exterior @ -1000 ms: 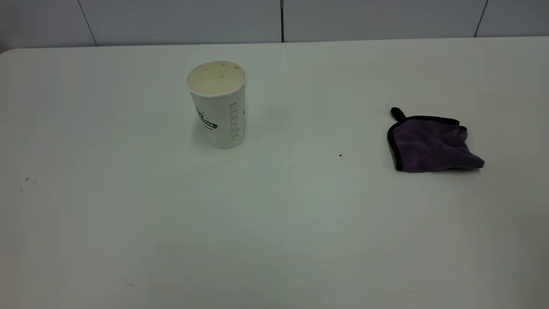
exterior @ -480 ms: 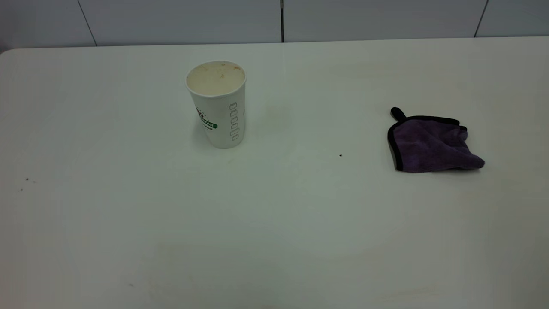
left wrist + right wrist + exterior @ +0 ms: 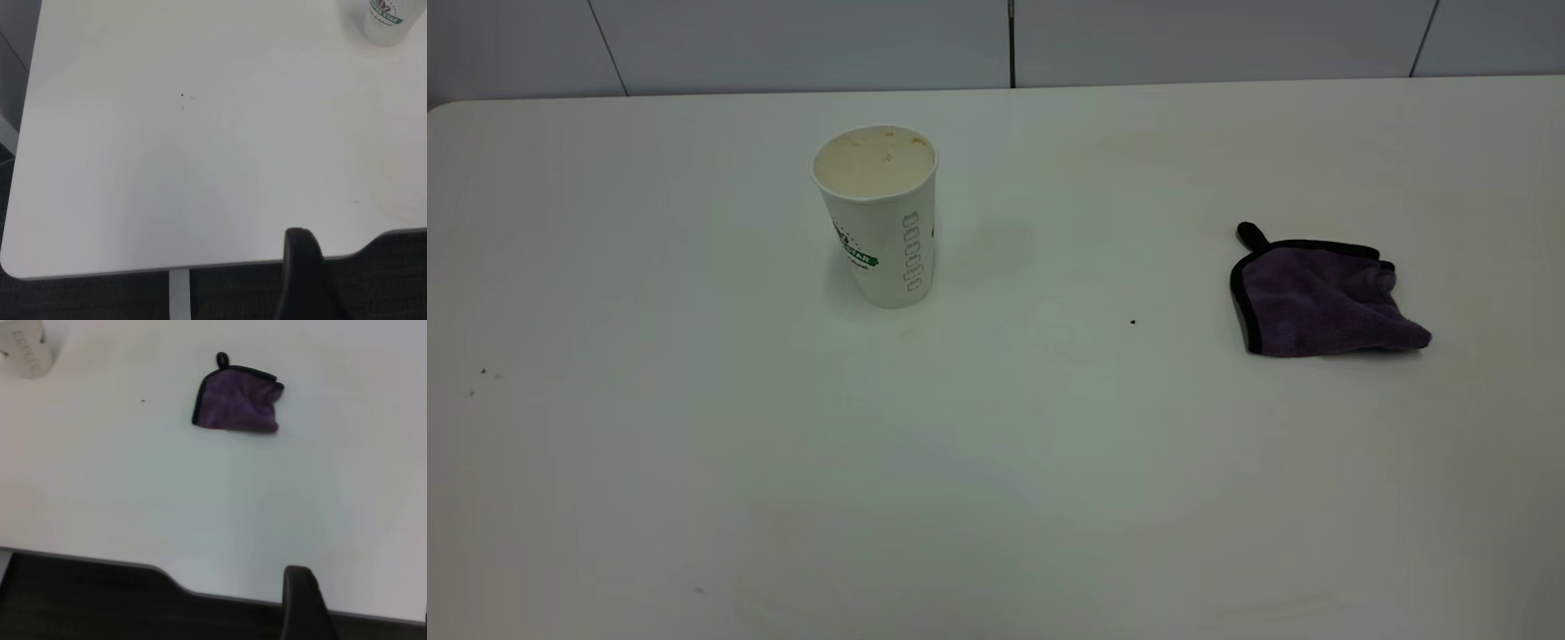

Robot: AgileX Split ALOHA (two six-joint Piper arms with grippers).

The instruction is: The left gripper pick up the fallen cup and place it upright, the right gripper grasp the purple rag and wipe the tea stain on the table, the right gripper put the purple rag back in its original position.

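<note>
The cup (image 3: 879, 213) stands upright on the table (image 3: 996, 462) at the back left, mouth up, with its stained inside showing. Its base also shows in the left wrist view (image 3: 385, 20). The purple rag (image 3: 1320, 298) lies crumpled on the table's right side, black edging and loop towards the back; it also shows in the right wrist view (image 3: 237, 400). No distinct tea stain shows, only a faint dull patch right of the cup (image 3: 991, 244). The left gripper (image 3: 301, 250) and the right gripper (image 3: 298, 583) hang back over the table's near edge, far from cup and rag.
A tiny black speck (image 3: 1133, 322) lies between cup and rag. A few dark specks (image 3: 482, 372) lie near the left edge. A grey panelled wall (image 3: 996, 40) runs behind the table. Neither arm shows in the exterior view.
</note>
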